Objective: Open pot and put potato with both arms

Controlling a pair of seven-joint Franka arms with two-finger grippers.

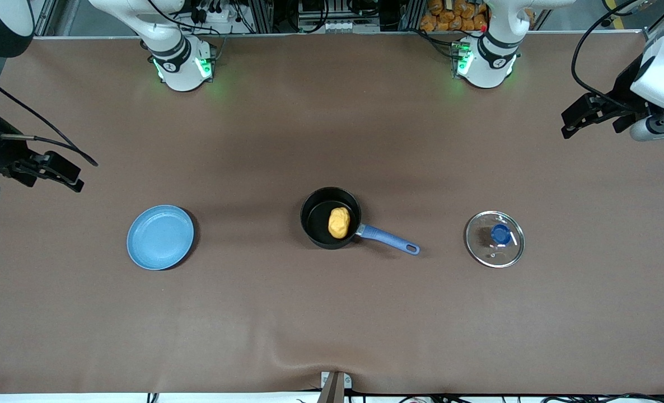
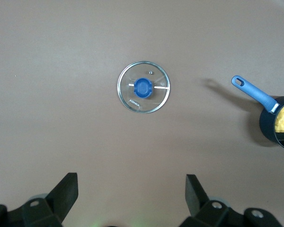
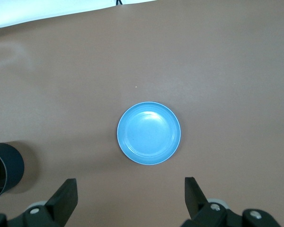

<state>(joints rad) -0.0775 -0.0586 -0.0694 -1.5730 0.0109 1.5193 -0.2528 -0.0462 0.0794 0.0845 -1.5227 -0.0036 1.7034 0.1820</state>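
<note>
So the potato (image 1: 338, 222) sits in the pot (image 1: 330, 218), lid (image 1: 495, 239) parked on the surface toward my left arm's end. Job looks done, I think: left gripper (image 2: 131, 191) and right gripper (image 3: 131, 195) hang spread wide, empty, high over the ends.

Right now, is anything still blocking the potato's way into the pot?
Nothing visible does. The potato already lies inside the pot, and the lid rests on the table toward the left arm's end. The left gripper and right gripper hang open, up at the table's ends.
</note>
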